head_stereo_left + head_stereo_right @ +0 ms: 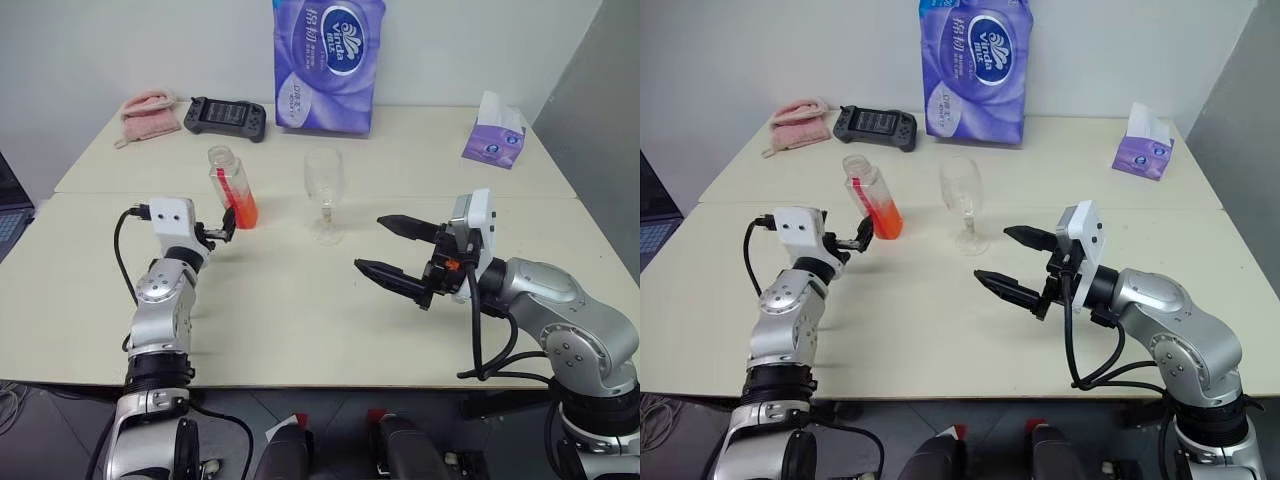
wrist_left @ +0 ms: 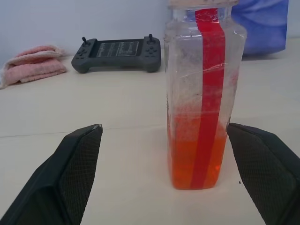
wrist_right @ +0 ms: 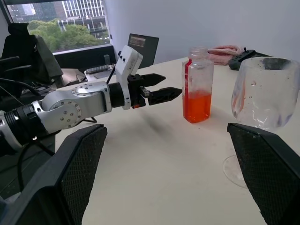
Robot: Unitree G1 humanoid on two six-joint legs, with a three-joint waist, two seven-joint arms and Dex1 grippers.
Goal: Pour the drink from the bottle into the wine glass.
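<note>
Reaching stage: the left gripper [image 1: 226, 226], jaws wide and empty, lines up on the bottle [image 1: 232, 187], standing on the table [image 1: 300, 300] beside the wine glass [image 1: 324, 195]. Right gripper [image 1: 398, 258] waits open. Next, probably: advance, clamp.

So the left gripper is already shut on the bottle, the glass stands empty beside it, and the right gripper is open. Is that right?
Not quite: the left gripper is open, its fingers still just short of the bottle, as the left wrist view shows. The wine glass is empty and the right gripper is open.
</note>
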